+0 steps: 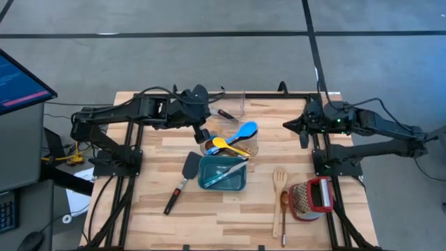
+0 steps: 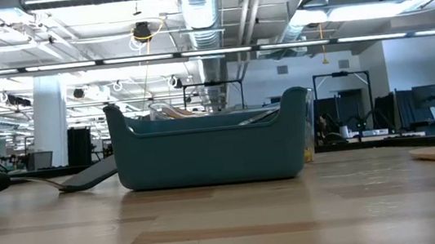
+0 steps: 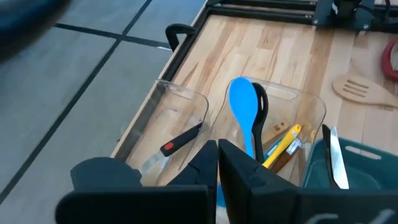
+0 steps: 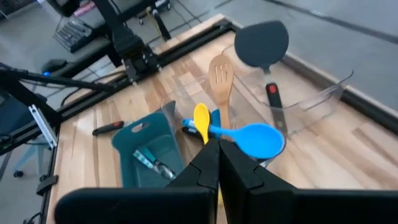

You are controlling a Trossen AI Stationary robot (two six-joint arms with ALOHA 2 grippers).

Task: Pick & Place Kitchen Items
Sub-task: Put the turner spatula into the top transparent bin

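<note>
The high view looked straight down on the whole table [image 1: 230,209] and both arms. The low view sat at table-top level, very near the teal bin [image 2: 209,152], facing the room behind. Each wrist view looked forward and down past its own pincer from close above. All four views shared the teal bin; the overhead and wrist views also shared the blue spoon [image 1: 245,130].

Utensils [image 1: 233,139] scattered, some in containers

Wooden table [image 1: 230,209]: teal bin [image 1: 222,174], black spatula [image 1: 182,180], wooden spoons [image 1: 281,199], grater [image 1: 311,198].
</note>
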